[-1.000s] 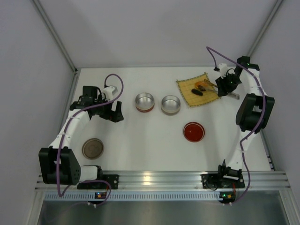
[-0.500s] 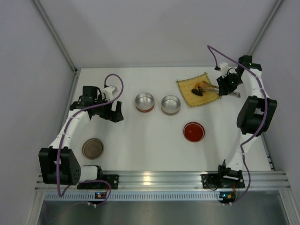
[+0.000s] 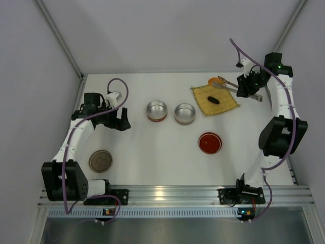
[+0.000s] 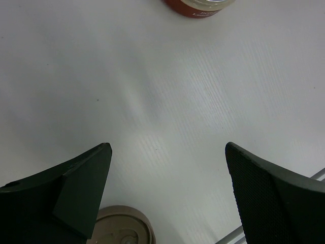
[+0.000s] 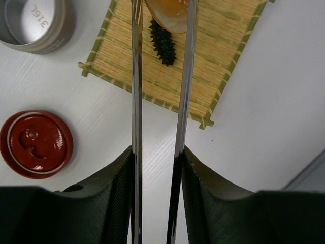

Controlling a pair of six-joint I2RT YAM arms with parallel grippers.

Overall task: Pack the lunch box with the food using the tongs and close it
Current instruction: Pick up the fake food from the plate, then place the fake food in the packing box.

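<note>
My right gripper [image 5: 157, 152] [image 3: 249, 87] is shut on the tongs [image 5: 136, 76] [image 3: 229, 84], one finger pressing each thin arm. The tong tips pinch the orange round food [image 5: 170, 12] [image 3: 215, 81], raised over the far edge of the yellow mat [image 3: 227, 105] [image 5: 218, 56]. A dark oblong food piece [image 5: 162, 40] [image 3: 213, 99] lies on the mat. Two open steel lunch box tins [image 3: 156, 110] [image 3: 185, 113] stand mid-table. Over bare table at the left, my left gripper [image 4: 167, 147] [image 3: 122, 121] is open and holds nothing.
A red lid [image 3: 209, 143] [image 5: 35, 144] lies in front of the tins. Near my left arm's base rests a brown lid [image 3: 100, 160] [image 4: 119, 226]. One steel tin [image 5: 35, 23] shows left of the mat. Grey walls close in the table.
The right gripper has lifted the tongs with the orange piece off the mat and drawn back toward the far right. The left gripper shifted slightly left.
</note>
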